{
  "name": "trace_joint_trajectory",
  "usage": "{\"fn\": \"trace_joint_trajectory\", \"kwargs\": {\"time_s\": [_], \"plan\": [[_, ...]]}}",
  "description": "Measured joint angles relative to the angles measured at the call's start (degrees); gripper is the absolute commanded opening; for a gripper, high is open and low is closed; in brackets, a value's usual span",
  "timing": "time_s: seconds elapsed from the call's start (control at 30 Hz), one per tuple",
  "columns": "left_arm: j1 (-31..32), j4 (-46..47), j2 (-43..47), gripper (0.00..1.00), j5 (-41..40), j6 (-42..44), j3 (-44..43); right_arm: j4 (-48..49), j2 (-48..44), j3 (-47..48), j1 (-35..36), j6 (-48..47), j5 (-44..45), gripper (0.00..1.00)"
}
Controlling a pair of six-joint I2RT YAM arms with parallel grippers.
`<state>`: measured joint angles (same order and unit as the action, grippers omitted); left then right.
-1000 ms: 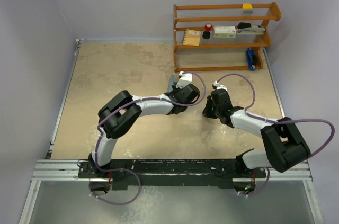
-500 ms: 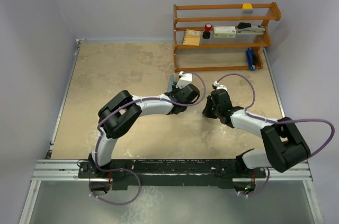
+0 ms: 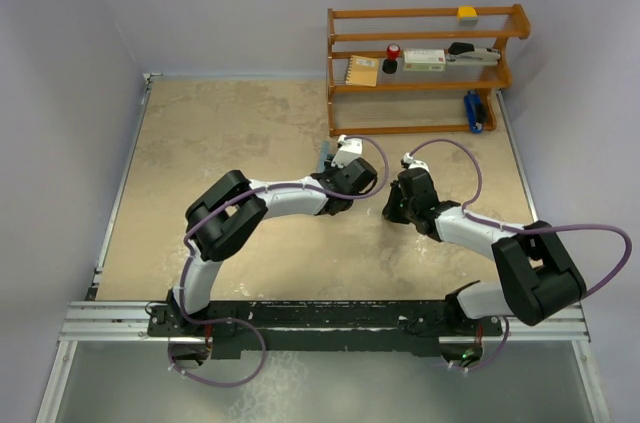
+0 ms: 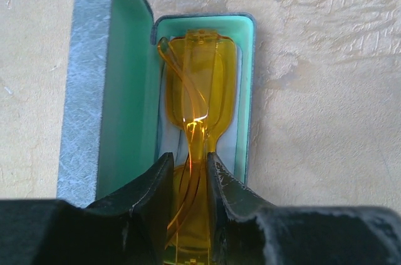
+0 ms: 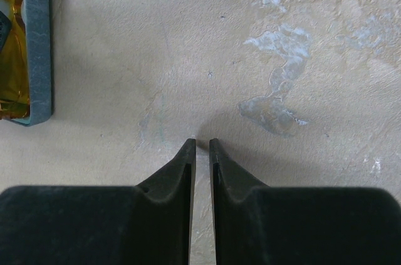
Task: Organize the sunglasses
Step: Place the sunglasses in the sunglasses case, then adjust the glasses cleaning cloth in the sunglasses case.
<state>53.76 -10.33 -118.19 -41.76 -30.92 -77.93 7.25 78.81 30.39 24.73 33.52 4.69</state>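
**Left pincer** (image 4: 190, 163): the jaws are set a narrow way apart, one finger on either side of the near end of the sunglasses (image 4: 200, 83). The amber frame is seen running between the two fingers. Whether the pads press on it or merely flank it cannot be told.

The sunglasses are laid folded, lengthwise, inside the tray of the open case (image 4: 128, 89). One lens is turned toward the case's far end wall, and the near end is under the pincer. The lid is stood open to the left of the tray, with the teal lining facing the glasses and the grey-blue outside turned away. The case is set on the tabletop (image 4: 319, 102).

**Right pincer** (image 5: 202, 146): the jaws are drawn nearly together, with only a thin slit between the tips, and nothing is held. It is pointed down at bare tabletop, with the case to its left. One corner of the case, with amber showing inside it, is caught at the left edge of the right wrist view. The two pincers are seen apart, not touching.

**Count:**
- Sunglasses: one pair
- Case: one
- Pincers: two
- Wooden rack (image 3: 425, 15): one, recorded at the far right of the tabletop

Six items are noted on the rack:
- one yellow block (image 3: 467, 13)
- one red-capped small item (image 3: 392, 51)
- one white box (image 3: 424, 60)
- one black-and-grey tool (image 3: 472, 54)
- one tan packet (image 3: 362, 71)
- one blue item (image 3: 474, 108)
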Motion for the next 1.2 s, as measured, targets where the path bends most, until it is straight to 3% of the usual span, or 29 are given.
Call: {"fn": "trace_joint_trajectory", "kwargs": {"time_s": [0.77, 1.07, 1.2], "plan": [[2.1, -5.7, 1.7, 0.27, -2.4, 0.1, -4.7, 0.0, 0.0, 0.0, 0.0, 0.0, -0.2, 0.16], [2.8, -6.2, 16.8, 0.27, -5.0, 0.1, -1.6, 0.2, 0.0, 0.0, 0.0, -0.1, -2.9, 0.09], [2.0, -4.2, 23.6, 0.20, -7.0, 0.1, 2.4, 0.5, 0.0, 0.0, 0.0, -0.7, -4.1, 0.01]]}}
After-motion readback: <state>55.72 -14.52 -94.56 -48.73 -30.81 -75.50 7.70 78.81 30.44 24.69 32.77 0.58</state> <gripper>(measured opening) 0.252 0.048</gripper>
